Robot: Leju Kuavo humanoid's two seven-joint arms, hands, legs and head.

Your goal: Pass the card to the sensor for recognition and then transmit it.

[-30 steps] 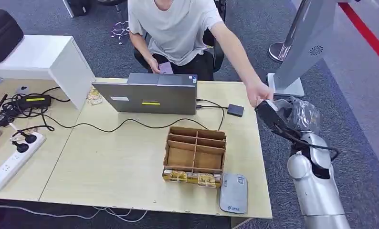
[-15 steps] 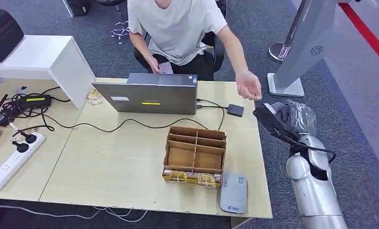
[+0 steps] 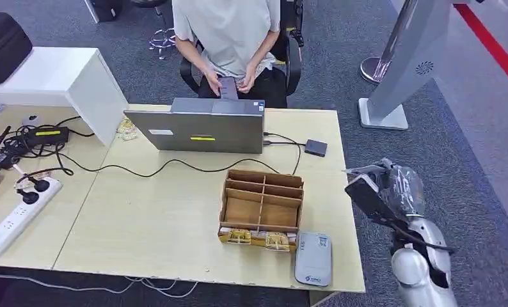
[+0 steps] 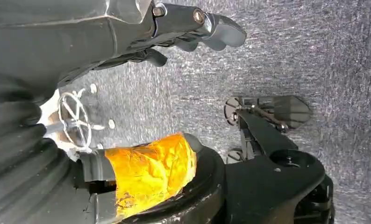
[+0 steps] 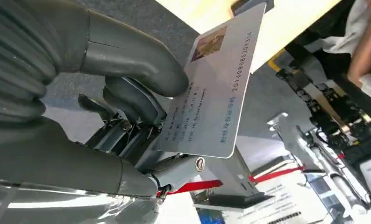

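Right robot hand (image 5: 127, 107) pinches card (image 5: 216, 88) beyond table (image 3: 174, 217) edge.

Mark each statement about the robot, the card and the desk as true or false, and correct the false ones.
1. The right hand holds the card between its thumb and fingers. True.
2. The card lies flat on the grey reader at the near edge of the table. False: the card is in the right hand, off the table's right side.
3. The person behind the laptop holds a phone with both hands. True.
4. The cardboard organiser stands on top of the laptop. False: it stands on the table, nearer the robot than the laptop.
5. The left hand holds a card. False: it holds nothing.
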